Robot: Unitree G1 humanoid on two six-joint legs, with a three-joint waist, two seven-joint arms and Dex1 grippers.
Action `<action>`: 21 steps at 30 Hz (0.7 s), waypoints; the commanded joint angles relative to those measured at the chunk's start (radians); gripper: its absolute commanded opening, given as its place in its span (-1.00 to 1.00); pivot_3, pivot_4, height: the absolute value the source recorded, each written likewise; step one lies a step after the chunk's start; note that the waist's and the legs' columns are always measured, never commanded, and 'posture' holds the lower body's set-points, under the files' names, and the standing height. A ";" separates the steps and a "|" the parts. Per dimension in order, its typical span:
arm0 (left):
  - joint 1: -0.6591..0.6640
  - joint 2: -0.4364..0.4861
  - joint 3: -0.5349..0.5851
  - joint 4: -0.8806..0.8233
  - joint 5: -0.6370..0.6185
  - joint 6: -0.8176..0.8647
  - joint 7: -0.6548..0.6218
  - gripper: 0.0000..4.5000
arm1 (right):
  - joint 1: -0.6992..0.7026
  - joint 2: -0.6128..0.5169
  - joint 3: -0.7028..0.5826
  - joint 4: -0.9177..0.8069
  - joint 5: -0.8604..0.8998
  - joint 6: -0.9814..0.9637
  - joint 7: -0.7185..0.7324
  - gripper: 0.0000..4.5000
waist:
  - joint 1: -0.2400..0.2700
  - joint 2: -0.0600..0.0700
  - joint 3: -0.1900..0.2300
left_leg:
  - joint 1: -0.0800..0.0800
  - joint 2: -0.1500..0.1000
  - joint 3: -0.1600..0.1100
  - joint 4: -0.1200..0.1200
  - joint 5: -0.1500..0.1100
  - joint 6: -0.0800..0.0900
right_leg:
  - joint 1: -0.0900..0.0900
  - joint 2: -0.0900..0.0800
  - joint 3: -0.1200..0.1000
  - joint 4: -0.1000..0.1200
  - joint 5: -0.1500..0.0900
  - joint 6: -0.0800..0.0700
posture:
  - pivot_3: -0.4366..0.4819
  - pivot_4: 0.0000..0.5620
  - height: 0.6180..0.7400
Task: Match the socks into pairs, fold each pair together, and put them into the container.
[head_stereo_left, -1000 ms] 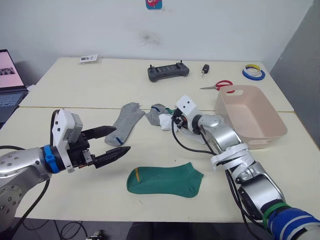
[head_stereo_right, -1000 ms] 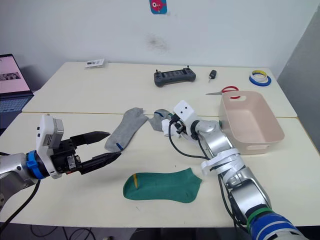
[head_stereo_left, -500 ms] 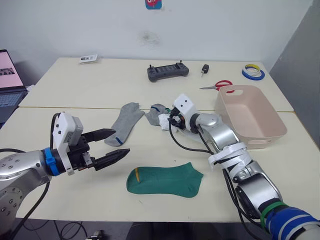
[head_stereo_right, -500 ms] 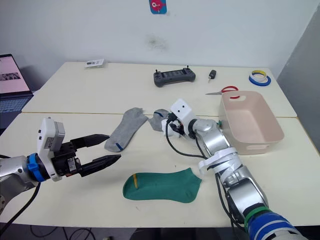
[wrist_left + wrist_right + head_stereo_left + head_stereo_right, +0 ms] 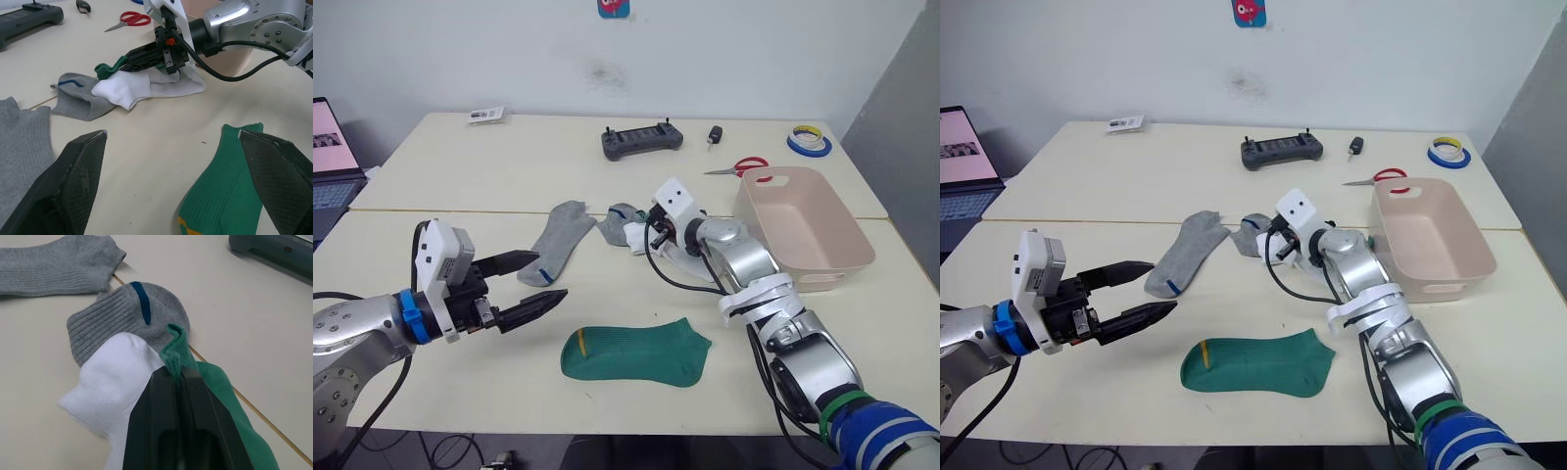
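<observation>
One green sock (image 5: 636, 352) with a yellow cuff mark lies flat near the table's front. A second green sock (image 5: 215, 382) is pinched at its edge by my right gripper (image 5: 175, 373), which is shut on it in the sock pile at mid-table. A white sock (image 5: 146, 88) and a bunched grey sock (image 5: 132, 313) with a blue mark lie under and beside it. Another grey sock (image 5: 555, 245) lies stretched out to the left. My left gripper (image 5: 548, 276) hovers open and empty, left of the flat green sock. The pink container (image 5: 832, 279) stands empty at the right.
A black controller (image 5: 642, 139), a small black key fob (image 5: 715, 134), red-handled scissors (image 5: 741, 166) and tape rolls (image 5: 810, 140) lie at the back. A card (image 5: 486, 115) sits far left, a laptop (image 5: 333, 157) beyond the table's left edge.
My right wrist has shifted slightly toward the far side at the sock pile, and has closed on the green sock. The left gripper has barely moved and stays open.
</observation>
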 commanded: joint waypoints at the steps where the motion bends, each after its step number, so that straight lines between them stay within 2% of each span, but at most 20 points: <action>1: -0.001 -0.006 0.028 -0.014 0.001 -0.021 -0.002 1.00 | -0.026 0.004 -0.034 -0.065 0.028 0.005 0.012 -0.98 | 0.000 0.000 0.000 | 0.000 0.000 0.000 0.000 0.000 0.000 | 0.000 0.000 0.000 0.000 0.000 0.000 | -0.05 -0.47 0.94; 13: -0.005 -0.013 0.028 -0.005 0.005 -0.026 0.000 1.00 | -0.031 -0.009 -0.118 -0.122 0.104 0.060 0.023 -0.98 | 0.000 0.000 0.000 | 0.000 0.000 0.000 0.000 0.000 0.000 | 0.000 0.000 0.000 0.000 0.000 0.000 | -0.05 -0.47 0.94; 21: 0.026 -0.025 0.032 -0.027 0.010 -0.024 0.002 1.00 | 0.087 -0.094 0.027 -0.257 0.048 0.023 0.121 -0.98 | 0.000 0.000 0.000 | 0.000 0.000 0.000 0.000 0.000 0.000 | 0.000 0.000 0.000 -0.001 0.000 0.000 | -0.05 -0.47 0.94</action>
